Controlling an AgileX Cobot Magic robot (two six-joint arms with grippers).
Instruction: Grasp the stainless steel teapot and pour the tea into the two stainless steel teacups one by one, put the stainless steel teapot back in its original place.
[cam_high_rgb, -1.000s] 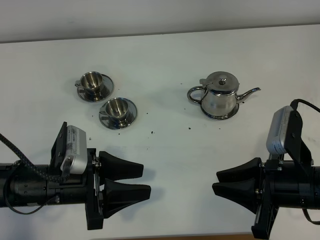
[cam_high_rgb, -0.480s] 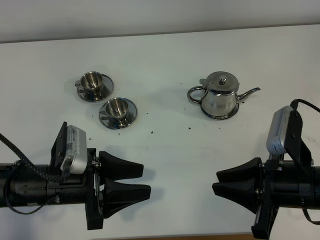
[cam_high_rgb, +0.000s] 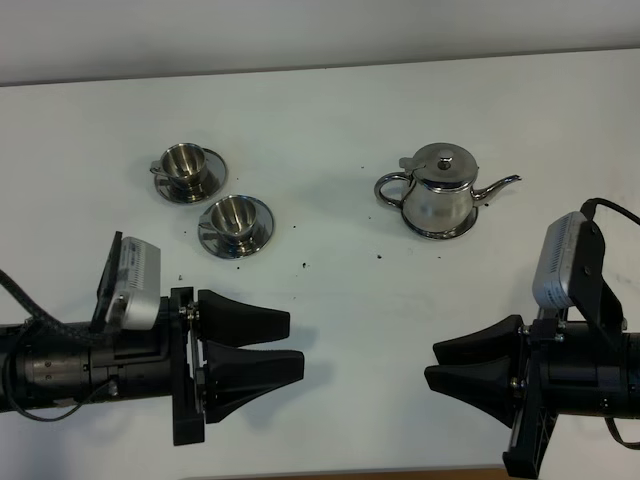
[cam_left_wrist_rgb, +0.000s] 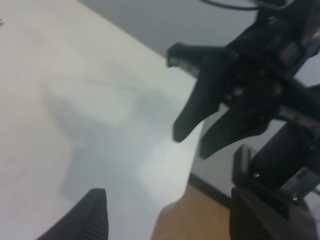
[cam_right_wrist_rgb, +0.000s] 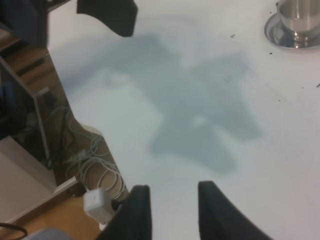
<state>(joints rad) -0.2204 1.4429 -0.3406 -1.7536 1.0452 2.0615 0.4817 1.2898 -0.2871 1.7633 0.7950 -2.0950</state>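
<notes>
Steel gleams on the white bench (cam_high_rgb: 330, 110): the bulbous stainless steel teapot (cam_high_rgb: 440, 190) sits on its round saucer (cam_high_rgb: 462, 230), loop handle (cam_high_rgb: 379, 188) facing the nearer small steel teacup (cam_high_rgb: 234, 213) and the farther teacup (cam_high_rgb: 183, 165), both well apart. Your black left end effector (cam_high_rgb: 290, 345) and right end effector (cam_high_rgb: 432, 363) hang short of the teapot, jaws parted, empty. Pinch the thin, slick handle squarely; keep the pot upright.

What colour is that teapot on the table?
Shiny silver, mirror-like steel all over. The teapot shows best in the exterior high view.
</notes>
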